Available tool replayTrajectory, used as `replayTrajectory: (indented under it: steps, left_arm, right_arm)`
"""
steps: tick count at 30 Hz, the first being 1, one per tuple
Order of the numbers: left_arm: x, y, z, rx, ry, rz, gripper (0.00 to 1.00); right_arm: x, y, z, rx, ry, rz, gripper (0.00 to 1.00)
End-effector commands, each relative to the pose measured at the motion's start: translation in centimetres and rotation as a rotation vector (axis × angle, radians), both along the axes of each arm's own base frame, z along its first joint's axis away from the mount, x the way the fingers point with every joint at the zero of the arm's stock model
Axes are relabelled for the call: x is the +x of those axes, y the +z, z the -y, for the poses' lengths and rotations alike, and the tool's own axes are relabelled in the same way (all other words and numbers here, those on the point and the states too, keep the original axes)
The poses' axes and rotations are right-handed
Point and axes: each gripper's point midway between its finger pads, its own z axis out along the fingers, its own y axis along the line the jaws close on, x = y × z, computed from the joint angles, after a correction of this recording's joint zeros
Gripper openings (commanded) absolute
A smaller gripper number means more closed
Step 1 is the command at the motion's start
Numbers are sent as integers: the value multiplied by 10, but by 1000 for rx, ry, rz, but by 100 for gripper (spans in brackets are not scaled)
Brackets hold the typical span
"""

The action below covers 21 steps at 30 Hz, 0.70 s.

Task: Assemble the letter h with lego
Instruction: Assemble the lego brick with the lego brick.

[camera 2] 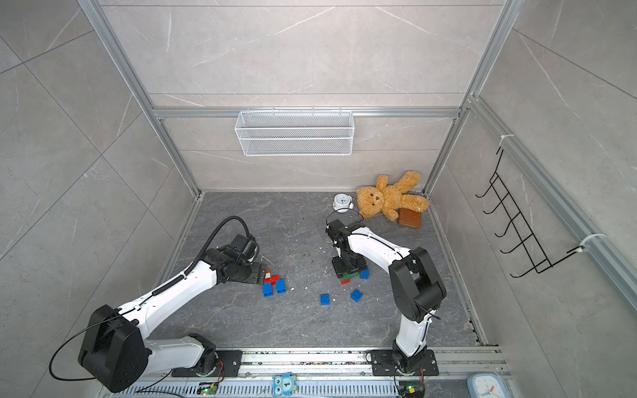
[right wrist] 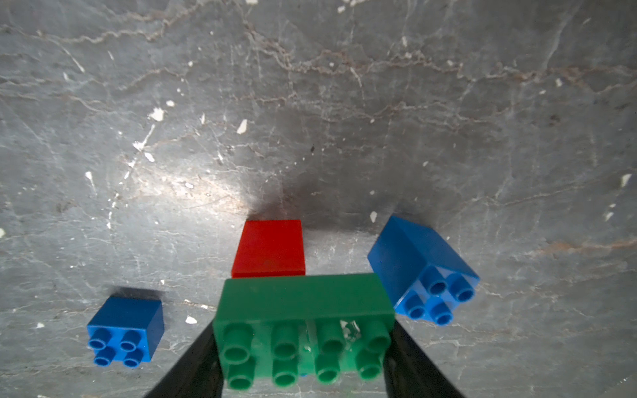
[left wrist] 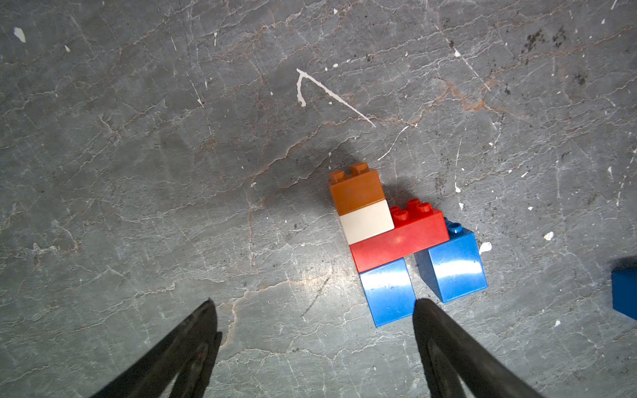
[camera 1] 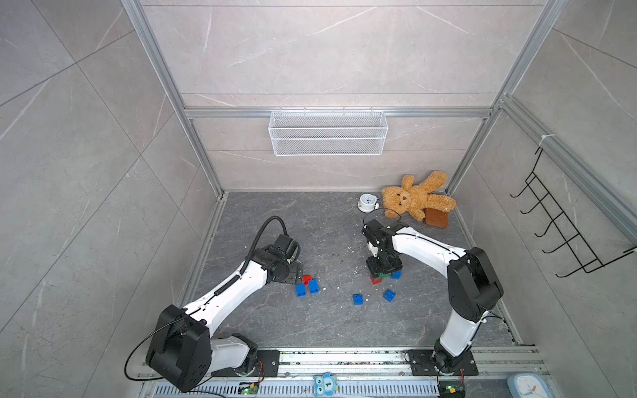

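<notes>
A joined lego piece point(left wrist: 400, 241) lies flat on the grey floor: a brown brick point(left wrist: 356, 187) on a white one point(left wrist: 367, 222), then a long red brick over two blue bricks point(left wrist: 387, 293). It also shows in both top views point(camera 1: 307, 284) point(camera 2: 274, 284). My left gripper point(left wrist: 315, 305) is open just beside it, one fingertip point(left wrist: 425, 310) next to a blue brick, holding nothing. My right gripper point(right wrist: 303, 344) is shut on a long green brick point(right wrist: 303, 310) with a red brick point(right wrist: 269, 248) joined under it, pointing down at the floor point(camera 1: 381, 275).
Loose blue bricks lie near the right gripper point(camera 1: 396, 274) point(camera 1: 389, 295) point(camera 1: 358, 299). A teddy bear point(camera 1: 415, 196), a small clock point(camera 1: 367, 201) and a smooth brown block point(camera 1: 437, 217) sit at the back right. A wire basket point(camera 1: 327, 132) hangs on the back wall.
</notes>
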Motion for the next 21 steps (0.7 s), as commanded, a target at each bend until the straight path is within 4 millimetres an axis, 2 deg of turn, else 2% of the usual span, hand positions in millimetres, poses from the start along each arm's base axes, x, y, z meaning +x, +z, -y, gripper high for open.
replayTrajectory:
  steps: [1,13,21]
  left_arm:
    - [3,10,1,11,-18,25,91]
    - [3,10,1,13,-20,25,90]
    - [3,8,2,11,-21,18,90]
  right_arm:
    - [-7,-8,8,-39,11,-28,0]
    - [-5,-25,15,-113,18,-63,0]
    - [-13,-38,7,-121,44,-105,0]
